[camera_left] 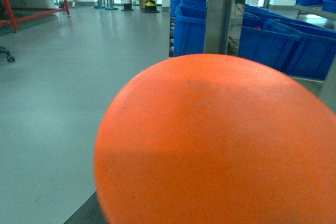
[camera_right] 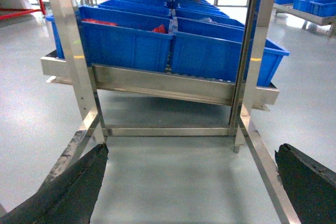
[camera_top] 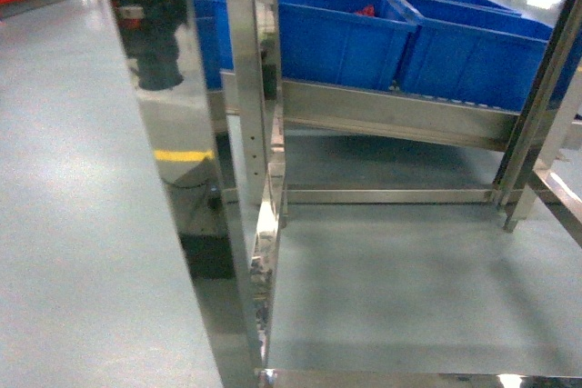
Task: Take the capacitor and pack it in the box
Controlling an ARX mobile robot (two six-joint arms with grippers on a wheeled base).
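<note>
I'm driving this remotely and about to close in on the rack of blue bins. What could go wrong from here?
1. The steel upright stands close in front of the head camera, so the base or an arm could clip it.
2. An orange round thing fills most of the left wrist view, so that camera barely guides a reach.
3. The right gripper is open and faces the frame's low crossbar, but is higher than the blue bins; it must come down to reach into them.
</note>
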